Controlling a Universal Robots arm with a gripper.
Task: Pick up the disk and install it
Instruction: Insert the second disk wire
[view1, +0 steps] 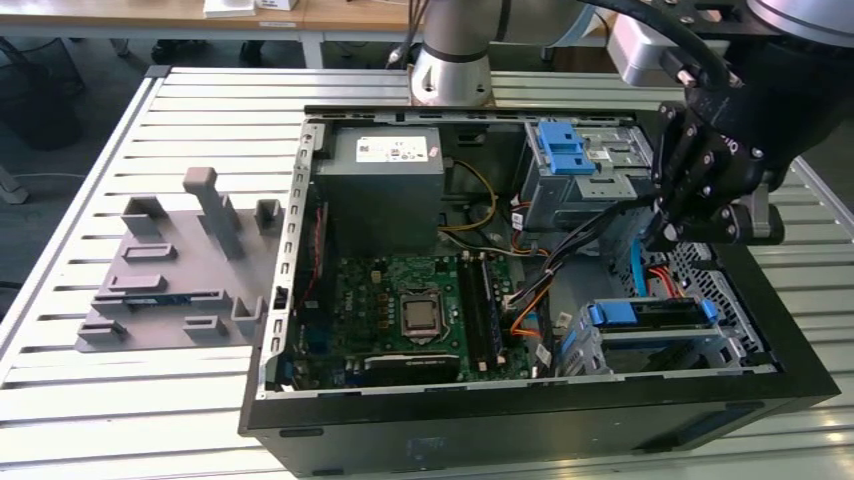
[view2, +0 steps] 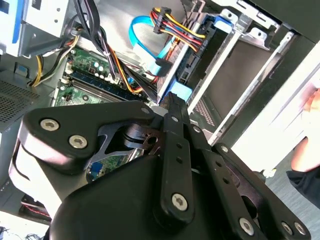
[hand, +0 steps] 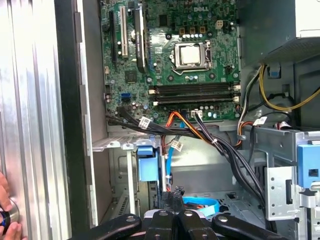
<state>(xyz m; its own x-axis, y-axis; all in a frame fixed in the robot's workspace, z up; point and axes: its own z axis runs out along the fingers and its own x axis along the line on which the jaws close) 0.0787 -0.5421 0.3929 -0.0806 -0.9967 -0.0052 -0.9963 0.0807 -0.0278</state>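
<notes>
The disk (view1: 653, 314) sits in the drive bay at the near corner of the open computer case (view1: 534, 405), on the exterior view's right. Its blue carrier frame faces up there. In the first wrist view the blue frame (hand: 149, 163) shows in the bay, just beyond my fingertips. My gripper (view1: 666, 236) hangs above the bay, a little farther back than the disk. The black fingers (hand: 162, 220) are pressed together and hold nothing. In the second wrist view the gripper (view2: 171, 101) ends close to the blue frame (view2: 180, 93).
Bundled black, orange and blue cables (hand: 200, 137) cross between the motherboard (view1: 414, 310) and the bay. A grey power-supply box (view1: 387, 170) and a drive cage with a blue latch (view1: 561, 148) stand at the back. A grey fixture plate (view1: 174, 275) lies outside the case. A person's hand (hand: 6, 212) rests on the table.
</notes>
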